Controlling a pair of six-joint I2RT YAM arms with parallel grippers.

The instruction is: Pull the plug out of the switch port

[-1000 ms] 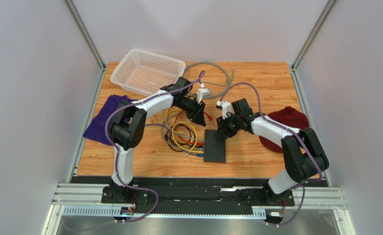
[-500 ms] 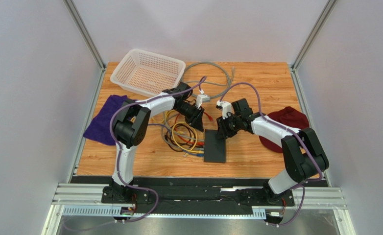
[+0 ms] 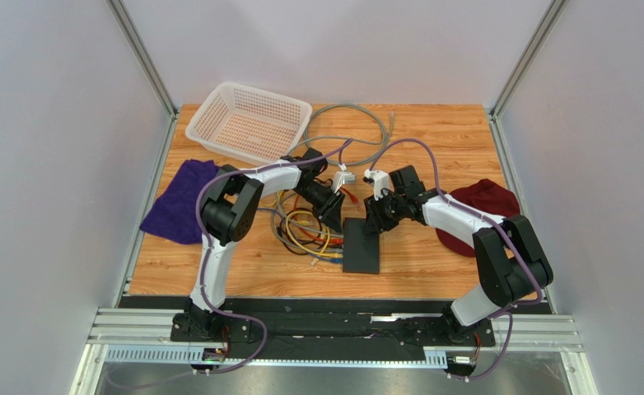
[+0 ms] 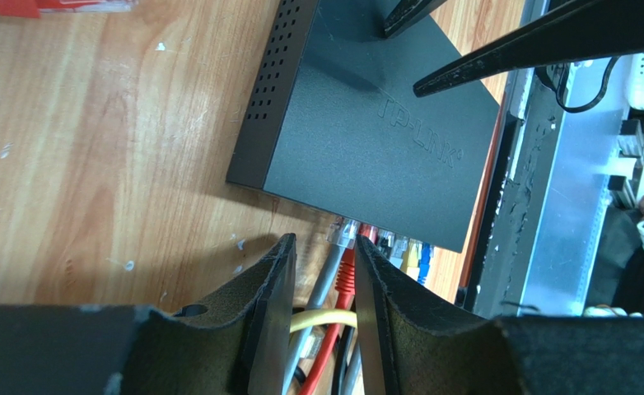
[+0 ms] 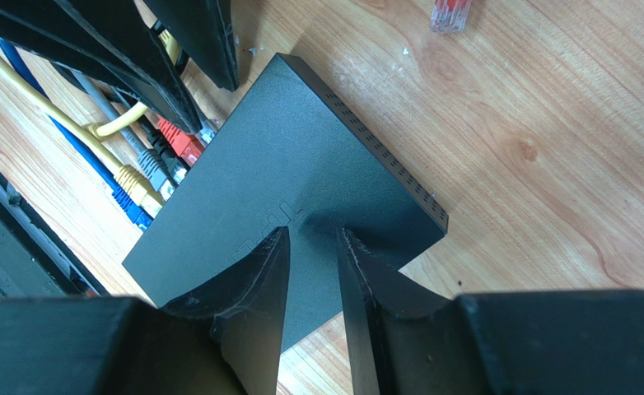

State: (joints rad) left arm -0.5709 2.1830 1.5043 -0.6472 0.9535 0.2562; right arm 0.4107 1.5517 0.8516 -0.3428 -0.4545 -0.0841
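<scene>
The black switch (image 3: 361,245) lies in the middle of the top view, just right of the cable pile (image 3: 305,226). No plug is out yet: the grey plug (image 4: 343,233) and red plug (image 4: 348,276) sit in their ports. The left gripper (image 4: 324,247) is open, one finger on each side of them, not squeezing. The right gripper (image 5: 311,234) is partly open and holds nothing, its tips resting on the switch. Grabbing and pulling are left.

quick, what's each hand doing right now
left hand: open, straddling the grey cable at the switch
right hand: open, tips on the switch, holding nothing
</scene>
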